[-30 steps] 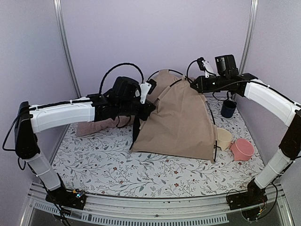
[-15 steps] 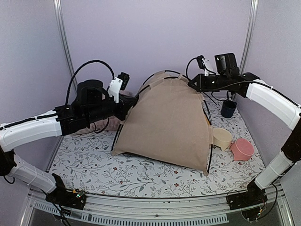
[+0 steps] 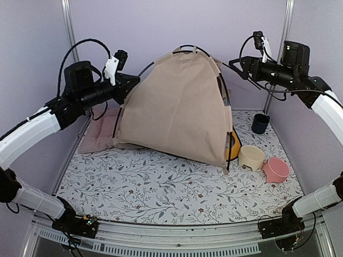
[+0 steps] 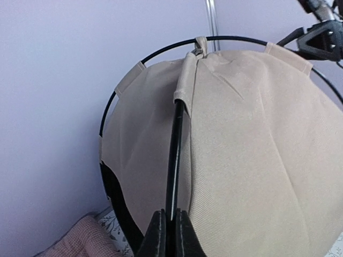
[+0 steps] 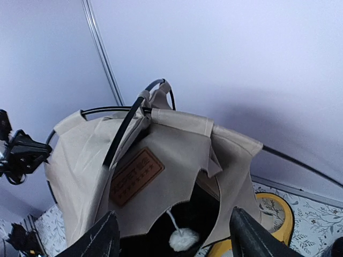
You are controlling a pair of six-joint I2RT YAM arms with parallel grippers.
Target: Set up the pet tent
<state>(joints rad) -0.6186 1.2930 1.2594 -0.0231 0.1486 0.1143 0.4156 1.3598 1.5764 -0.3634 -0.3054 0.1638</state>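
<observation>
Tan fabric of the pet tent (image 3: pixel 174 107) rises tall at the far middle of the floral desk (image 3: pixel 161 187), its left bottom corner held up in the air in front of the pink cushion (image 3: pixel 99 136). On the tent's left side the left claw (image 4: pixel 170 227) pinches a black pole (image 4: pixel 174 160), while the right claw (image 5: pixel 171 238) hangs spread wide near the tent's upper right, apart from the cloth.

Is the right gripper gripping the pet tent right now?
No, the right wrist view shows the right gripper spread wide open, the pet tent beyond its fingers and not pinched.
</observation>
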